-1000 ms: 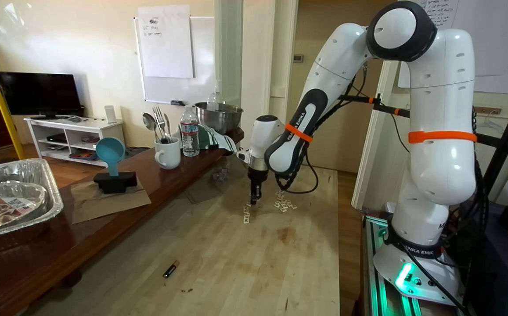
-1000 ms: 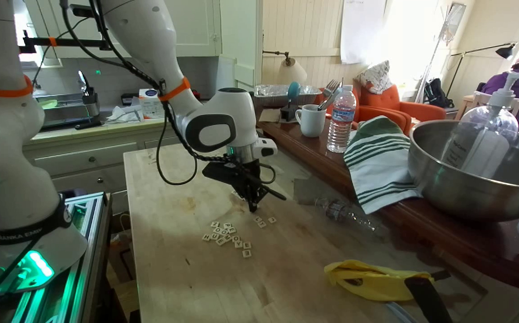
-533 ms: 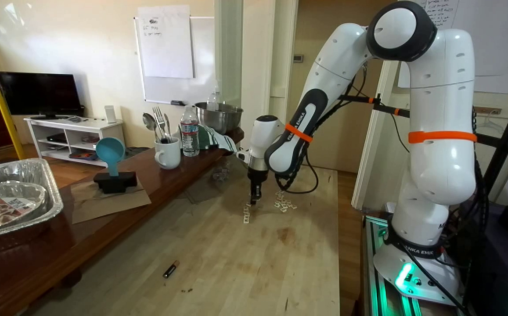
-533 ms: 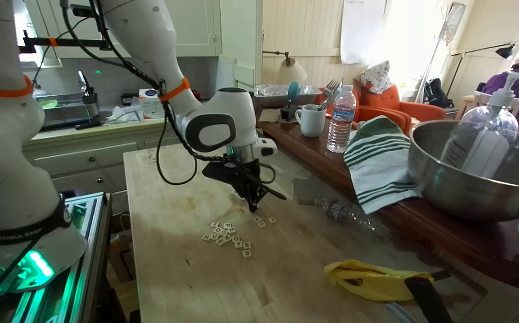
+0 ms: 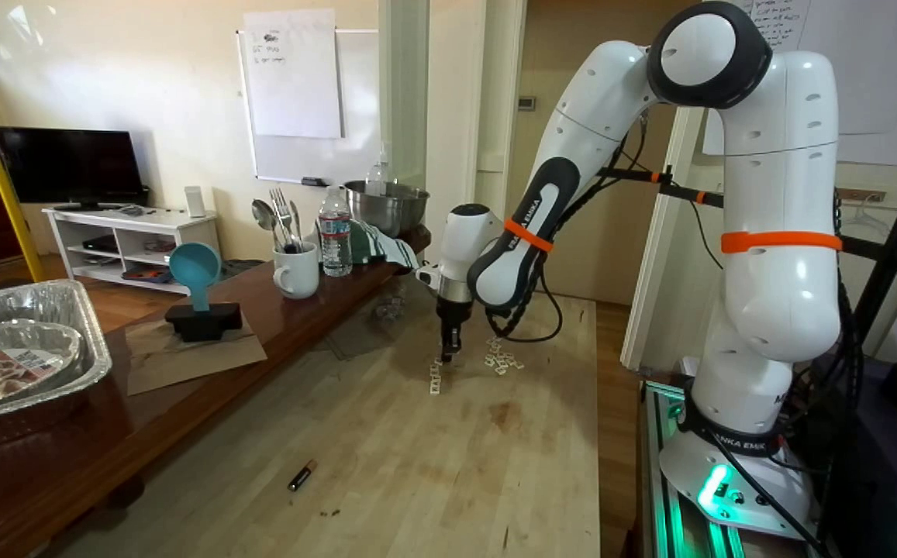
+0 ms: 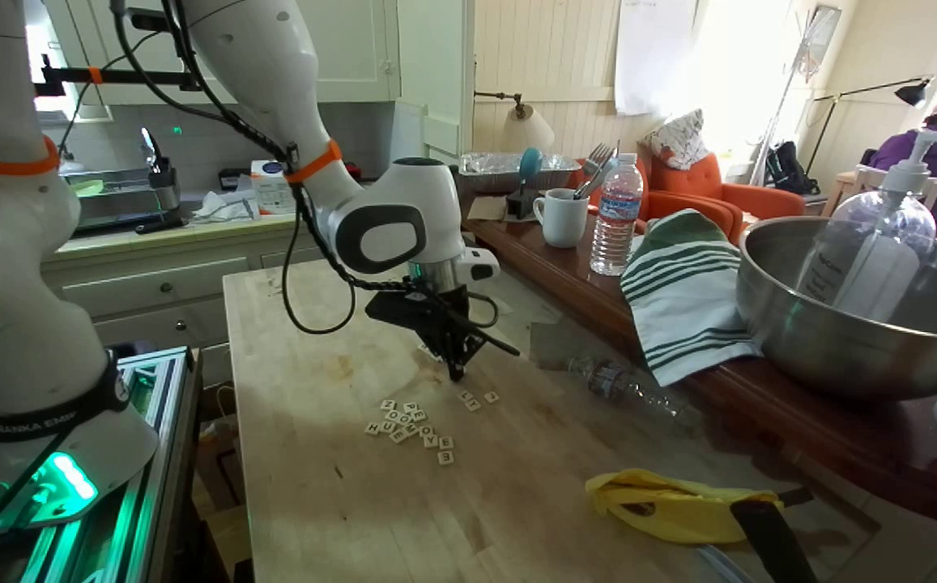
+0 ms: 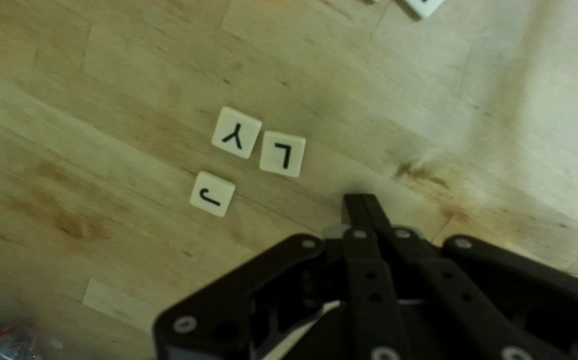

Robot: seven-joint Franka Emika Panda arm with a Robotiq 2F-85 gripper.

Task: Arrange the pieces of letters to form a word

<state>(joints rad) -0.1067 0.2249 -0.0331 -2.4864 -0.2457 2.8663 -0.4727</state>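
Note:
The letter pieces are small cream square tiles on the light wood table. A loose cluster of several tiles lies nearer the robot base in both exterior views (image 5: pixel 501 361) (image 6: pixel 404 419). A short row of tiles (image 5: pixel 434 380) stands just beside the gripper; in an exterior view the gripper partly hides it (image 6: pixel 428 351). The wrist view shows tiles Y (image 7: pixel 237 132), L (image 7: pixel 282 154) and J (image 7: pixel 212 193), plus a cut-off tile (image 7: pixel 422 6) at the top. My gripper (image 7: pixel 361 200) points down close to the table, right of these tiles, fingers pressed together with nothing between them. It also shows in both exterior views (image 5: pixel 450 355) (image 6: pixel 457 374).
A clear plastic bottle (image 6: pixel 610 379) lies on the table by the raised brown counter (image 5: pixel 277 341). A battery (image 5: pixel 302 475) and a yellow object (image 6: pixel 670 506) also lie on the table. The counter bears a mug (image 6: pixel 563 219), an upright bottle (image 6: pixel 617 219), a towel and a steel bowl (image 6: pixel 857 348).
My gripper has shifted or tilted very slightly and stays low at the same spot. The tiles have not visibly moved.

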